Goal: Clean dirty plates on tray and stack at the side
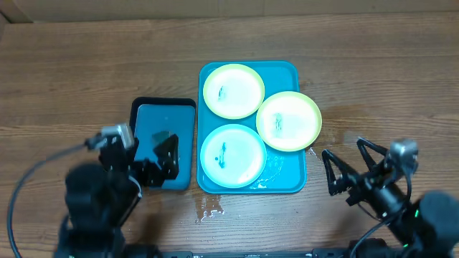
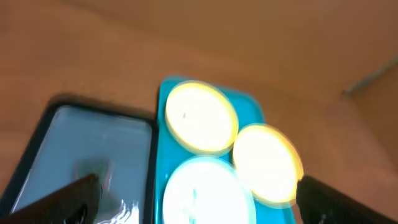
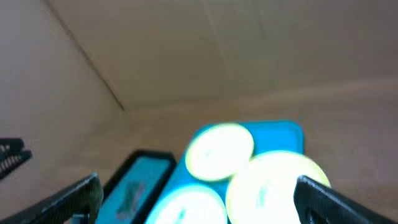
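Note:
The turquoise tray [image 1: 285, 73] lies mid-table with three plates on it. A yellow-green plate [image 1: 234, 90] is at its far end, a second yellow-green plate [image 1: 288, 120] overhangs its right rim, and a light blue plate [image 1: 234, 155] is at the near left. All three carry dark smudges. My left gripper [image 1: 166, 159] is open and empty over the small black-rimmed tray [image 1: 163, 102]. My right gripper [image 1: 349, 166] is open and empty, near right of the turquoise tray. The plates show blurred in the left wrist view [image 2: 200, 117] and the right wrist view [image 3: 219, 152].
A dark sponge [image 1: 163, 137] lies in the small black-rimmed tray beside the turquoise tray's left side. Spilled water [image 1: 210, 208] wets the wooden table just in front of the turquoise tray. A black cable [image 1: 29, 183] loops at the near left.

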Controlling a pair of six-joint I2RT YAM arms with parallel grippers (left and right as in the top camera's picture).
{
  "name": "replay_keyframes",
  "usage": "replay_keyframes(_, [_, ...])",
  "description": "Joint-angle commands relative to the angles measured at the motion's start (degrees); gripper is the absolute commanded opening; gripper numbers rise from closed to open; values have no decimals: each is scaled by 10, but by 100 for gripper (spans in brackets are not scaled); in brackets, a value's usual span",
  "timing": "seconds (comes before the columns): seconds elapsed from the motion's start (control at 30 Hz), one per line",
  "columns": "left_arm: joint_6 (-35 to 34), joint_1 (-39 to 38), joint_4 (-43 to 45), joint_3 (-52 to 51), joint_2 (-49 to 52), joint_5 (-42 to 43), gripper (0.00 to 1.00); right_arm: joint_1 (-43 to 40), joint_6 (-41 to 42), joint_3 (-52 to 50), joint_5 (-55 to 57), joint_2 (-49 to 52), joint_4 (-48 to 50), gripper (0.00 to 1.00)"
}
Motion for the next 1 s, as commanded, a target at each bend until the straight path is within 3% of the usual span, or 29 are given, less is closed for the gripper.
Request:
replay_keyframes(0.0, [73, -4, -81, 109, 105, 12, 100, 2, -55, 117, 18, 113, -115, 100])
replay_keyframes(0.13, [132, -4, -174, 196, 194, 11, 100, 2, -60, 185, 14, 223, -222, 100])
replay_keyframes(0.4, [112, -4, -234, 233, 265, 56, 100, 16, -59, 184, -127, 378, -212, 100])
replay_keyframes(0.53, [113, -3, -247, 233, 274, 55, 100, 98, -24, 184, -29, 443, -205, 99])
replay_keyframes(0.7, [111, -3, -262, 233, 274, 38, 100, 237, 87, 184, 219, 526, -185, 100])
replay_keyframes(0.8, [88, -3, -285, 232, 276, 10, 100, 267, 110, 184, 225, 563, -153, 100])
replay_keyframes(0.97, [14, -4, -316, 204, 297, -75, 97, 274, 109, 184, 206, 616, -126, 90])
